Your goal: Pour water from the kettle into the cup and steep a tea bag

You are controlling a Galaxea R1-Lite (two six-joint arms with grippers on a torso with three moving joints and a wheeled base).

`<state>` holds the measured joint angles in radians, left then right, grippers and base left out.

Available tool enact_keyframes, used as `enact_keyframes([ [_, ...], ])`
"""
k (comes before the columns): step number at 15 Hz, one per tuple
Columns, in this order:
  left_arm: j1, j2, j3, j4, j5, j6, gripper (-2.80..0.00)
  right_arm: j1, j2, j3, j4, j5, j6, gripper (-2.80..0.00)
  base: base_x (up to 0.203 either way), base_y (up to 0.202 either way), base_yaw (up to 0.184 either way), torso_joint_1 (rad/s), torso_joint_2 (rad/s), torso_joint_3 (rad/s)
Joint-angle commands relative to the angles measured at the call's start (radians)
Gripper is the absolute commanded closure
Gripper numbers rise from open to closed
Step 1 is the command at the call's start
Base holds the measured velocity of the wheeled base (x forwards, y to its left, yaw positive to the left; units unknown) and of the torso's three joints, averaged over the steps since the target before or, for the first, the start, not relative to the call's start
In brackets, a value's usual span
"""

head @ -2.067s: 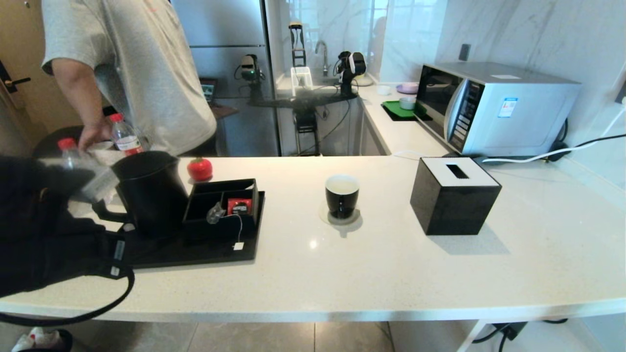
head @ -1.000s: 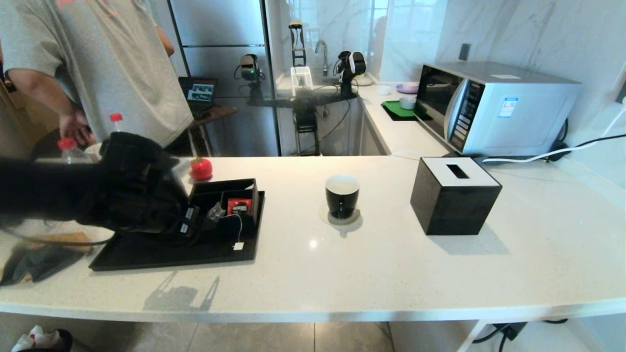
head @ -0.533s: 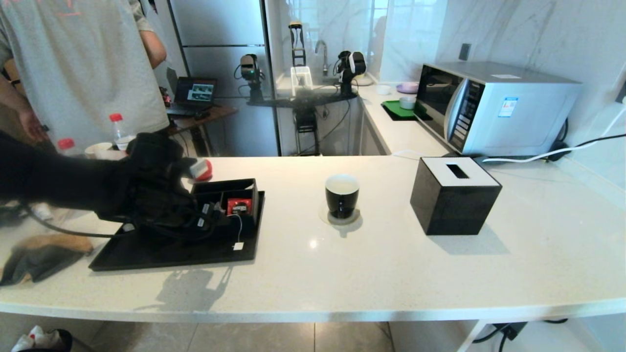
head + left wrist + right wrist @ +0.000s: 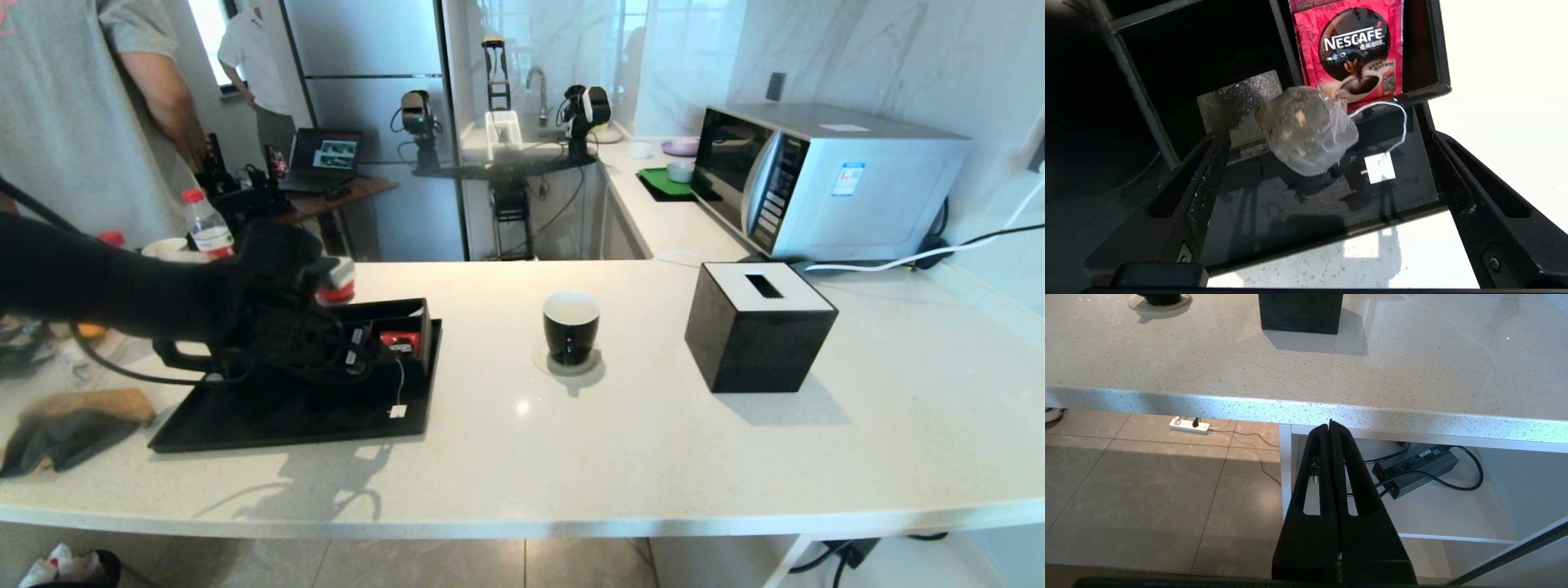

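Observation:
The tea bag [image 4: 1306, 130], a translucent pouch, lies on the front edge of a black organizer box [image 4: 408, 309]. Its white string [image 4: 401, 377] runs down to a square tag [image 4: 1380, 167] on the black tray [image 4: 326, 425]. My left gripper [image 4: 1327, 139] hovers over the pouch, open, with one finger [image 4: 1208, 179] on each side and nothing held. In the head view the left arm covers most of the black kettle; only its loop handle [image 4: 175, 357] shows. The black cup [image 4: 571, 327] with a white inside stands on a coaster mid-counter. My right gripper [image 4: 1331, 425] is shut and empty just off the counter's front edge.
A red coffee sachet [image 4: 1353, 49] sits in the organizer behind the tea bag. A black tissue box [image 4: 755, 327] stands right of the cup, with a microwave [image 4: 824, 180] behind it. Red-capped bottles [image 4: 208, 229] and a person [image 4: 73, 106] are at the far left. A cloth [image 4: 65, 425] lies beside the tray.
My left arm has swung in from the left and moved right over the tray, bringing its gripper above the tea bag. The person has stepped back to the left.

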<state>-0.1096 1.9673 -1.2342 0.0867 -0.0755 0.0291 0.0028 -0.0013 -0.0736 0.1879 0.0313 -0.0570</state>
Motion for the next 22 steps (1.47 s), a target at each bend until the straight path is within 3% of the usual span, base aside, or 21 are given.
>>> enact_keyframes([
  [1, 0.001, 0.028, -0.016, -0.001, 0.000, 0.000, -2.80, 0.000, 0.001, 0.000, 0.001, 0.001, -0.001, 0.00, 0.000, 0.000, 0.000, 0.000, 0.00, 0.000],
  [22, 0.004, 0.060, -0.042, -0.025, 0.002, 0.008, -2.80, 0.000, 0.001, 0.000, 0.001, 0.001, 0.000, 0.00, 0.000, 0.000, 0.000, 0.000, 0.00, 0.000],
])
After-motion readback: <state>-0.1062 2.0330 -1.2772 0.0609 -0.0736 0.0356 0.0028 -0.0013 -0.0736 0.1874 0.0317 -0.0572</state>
